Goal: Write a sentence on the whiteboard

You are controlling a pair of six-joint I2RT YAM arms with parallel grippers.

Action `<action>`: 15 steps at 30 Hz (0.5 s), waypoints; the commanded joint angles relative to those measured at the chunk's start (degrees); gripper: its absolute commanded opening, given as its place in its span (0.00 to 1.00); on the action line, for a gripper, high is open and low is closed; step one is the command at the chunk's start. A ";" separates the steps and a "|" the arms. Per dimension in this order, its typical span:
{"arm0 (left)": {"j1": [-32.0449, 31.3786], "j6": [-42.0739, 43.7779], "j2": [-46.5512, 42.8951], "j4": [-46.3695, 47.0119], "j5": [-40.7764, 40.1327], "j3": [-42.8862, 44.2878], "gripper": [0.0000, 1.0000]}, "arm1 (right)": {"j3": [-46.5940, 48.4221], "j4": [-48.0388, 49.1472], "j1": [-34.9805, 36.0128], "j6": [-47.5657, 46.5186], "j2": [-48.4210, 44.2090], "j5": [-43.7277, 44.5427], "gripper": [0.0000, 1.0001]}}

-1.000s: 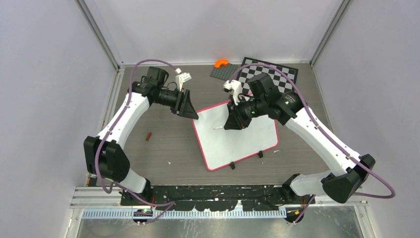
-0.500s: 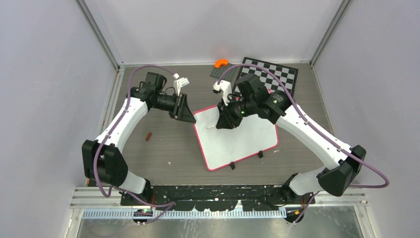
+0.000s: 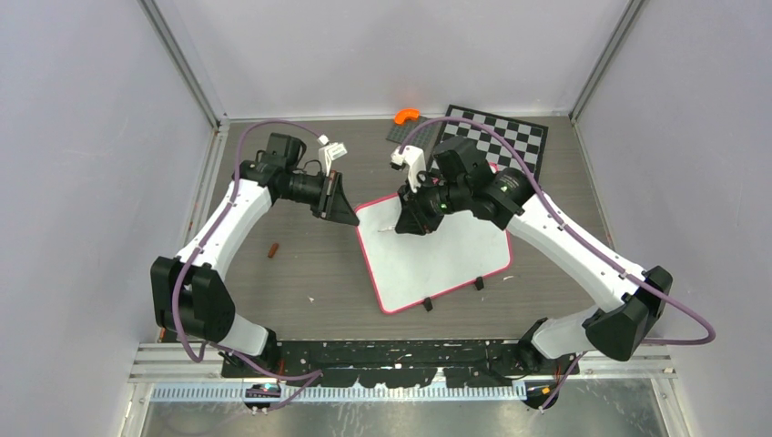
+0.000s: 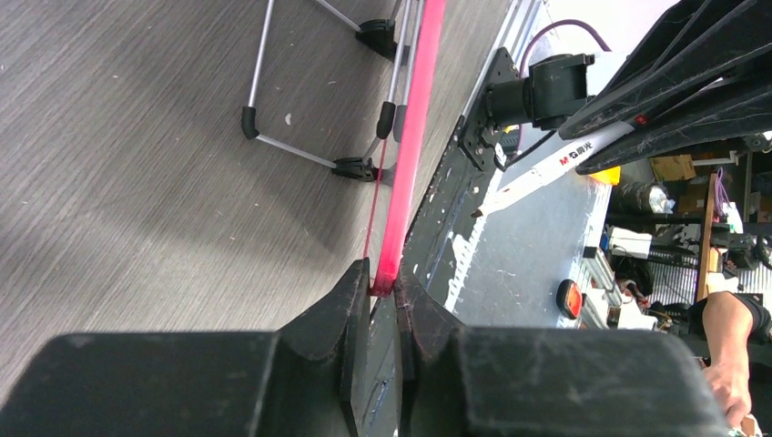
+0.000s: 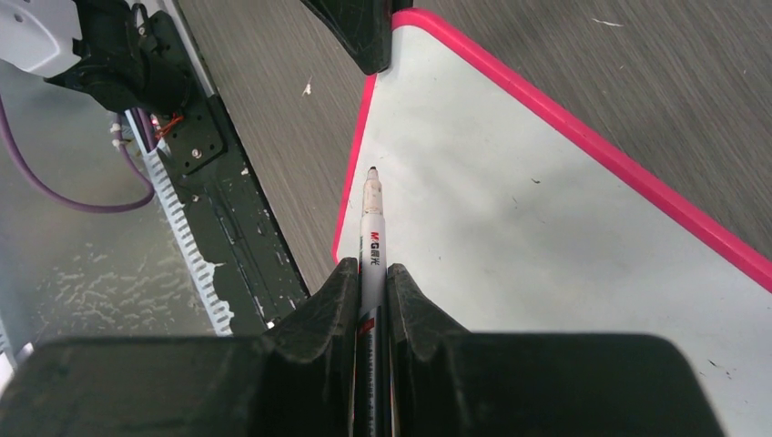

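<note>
Grey wood-grain table (image 3: 300,273) takes up the floor of a pale-walled cell; the whiteboard (image 3: 446,255) stands propped up at its middle, turned a little askew, with a pink frame all round and black clip feet along its near edge. Left gripper (image 4: 382,284) sits at the whiteboard's far left corner, its fingers pressed on the pink frame from both sides (the wrist view shows the rim wedged between the tips). Right gripper (image 5: 371,273) hangs over the whiteboard's far left part, pinching a white marker (image 5: 371,228) that juts forward between the fingers; the dark tip points at the white face just inside the left frame, and I cannot tell whether it touches. Beyond the whiteboard's far right corner lies a chessboard (image 3: 528,127), partly behind the right arm; beyond the far edge, a dark mat (image 3: 410,132) with an orange piece (image 3: 406,116) at its rim. Well left of the whiteboard, a small red-brown stub (image 3: 272,249) lies on the table.
</note>
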 commanded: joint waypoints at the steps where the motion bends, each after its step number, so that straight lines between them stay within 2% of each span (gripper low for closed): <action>1: -0.05 -0.28 -1.14 2.35 2.39 -0.28 0.14 | 1.30 3.36 0.89 0.82 0.25 3.05 0.00; 10: -0.05 -2.30 -1.00 3.84 2.77 -0.39 0.18 | 5.49 3.45 2.19 1.88 3.51 3.62 0.00; 15: -0.05 -2.39 -1.01 4.20 3.34 -0.52 0.14 | 7.18 3.49 2.44 2.17 4.55 3.66 0.00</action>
